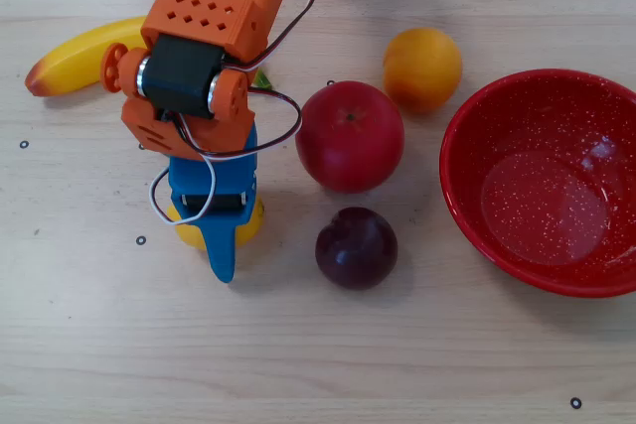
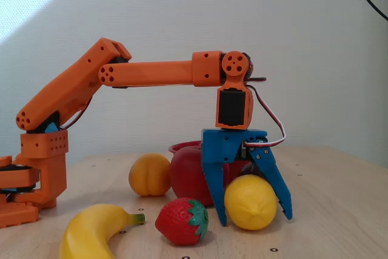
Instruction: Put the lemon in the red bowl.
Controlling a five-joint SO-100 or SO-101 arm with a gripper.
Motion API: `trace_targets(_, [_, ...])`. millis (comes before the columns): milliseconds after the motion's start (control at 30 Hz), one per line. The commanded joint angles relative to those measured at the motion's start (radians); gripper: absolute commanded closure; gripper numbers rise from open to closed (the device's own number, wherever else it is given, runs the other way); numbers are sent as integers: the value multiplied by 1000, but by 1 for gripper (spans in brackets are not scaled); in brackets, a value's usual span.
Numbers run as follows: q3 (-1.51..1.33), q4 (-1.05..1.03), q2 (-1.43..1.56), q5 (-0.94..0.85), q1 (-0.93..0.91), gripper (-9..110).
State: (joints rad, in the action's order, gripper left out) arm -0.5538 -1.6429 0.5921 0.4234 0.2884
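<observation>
Fixed view: gripper (image 2: pixel 254 219) clamped on the lemon (image 2: pixel 251 202), fingers hugging both sides, fruit looks down on the table (image 1: pixel 397 364). Grasp step basically done. Next probably lift straight up, clear the plum (image 1: pixel 356 247), swing to red bowl (image 1: pixel 542 181) well off to the side

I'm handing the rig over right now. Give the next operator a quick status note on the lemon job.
Gripper: blue jaws closed around the lemon, which sits low by the table, beside the strawberry.
Red bowl: empty, at the right edge of the overhead view, past the plum and apple.
Done: lemon grasped.
Left: lift, carry over the plum, release in the bowl.
</observation>
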Motion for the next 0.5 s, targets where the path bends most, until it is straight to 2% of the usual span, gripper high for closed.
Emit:
trace_targets(0, [67,-20,86,-18,18,70])
trace_targets(133, [66,-26,91,-8,18,80])
trace_targets(200, [67,-31,94,14,17,101])
trace_targets(467, [126,-103,166,-51,14,101])
